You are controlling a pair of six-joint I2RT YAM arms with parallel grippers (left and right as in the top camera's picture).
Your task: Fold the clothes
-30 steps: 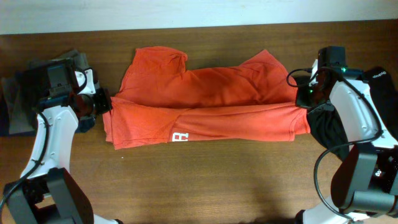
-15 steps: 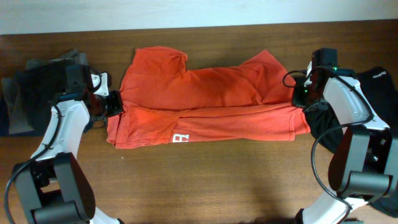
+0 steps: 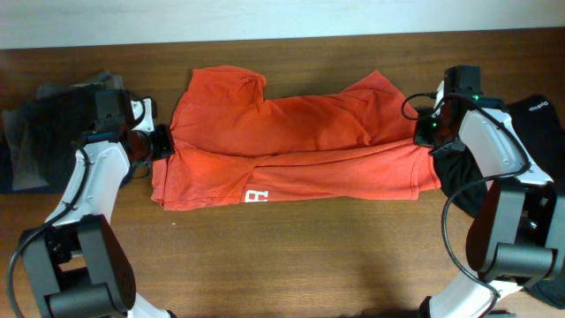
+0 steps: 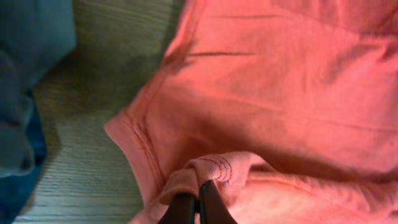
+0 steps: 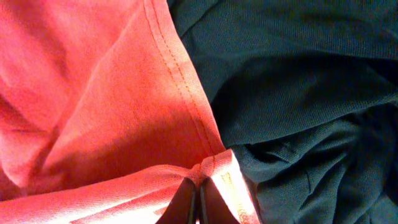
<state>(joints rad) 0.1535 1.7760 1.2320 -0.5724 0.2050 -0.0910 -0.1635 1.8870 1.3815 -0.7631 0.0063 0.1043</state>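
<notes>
The orange-red T-shirt [image 3: 291, 141] lies spread across the middle of the table, its front edge folded up, white lettering [image 3: 255, 194] near the front. My left gripper [image 3: 161, 144] is shut on a pinch of its left hem [image 4: 205, 171]. My right gripper [image 3: 425, 132] is shut on its right hem [image 5: 208, 165]. The black shirt [image 3: 538, 132] lies crumpled at the right edge, partly under the right arm, and fills the right side of the right wrist view [image 5: 298, 93].
A pile of dark grey and blue cloth [image 3: 35, 132] lies at the table's left edge and shows in the left wrist view [image 4: 31, 74]. Bare wooden table [image 3: 291, 256] runs along the front.
Both grippers have come down a little, and the shirt's front layer looks unchanged. The left arm moved slightly right; the right shifted slightly.
</notes>
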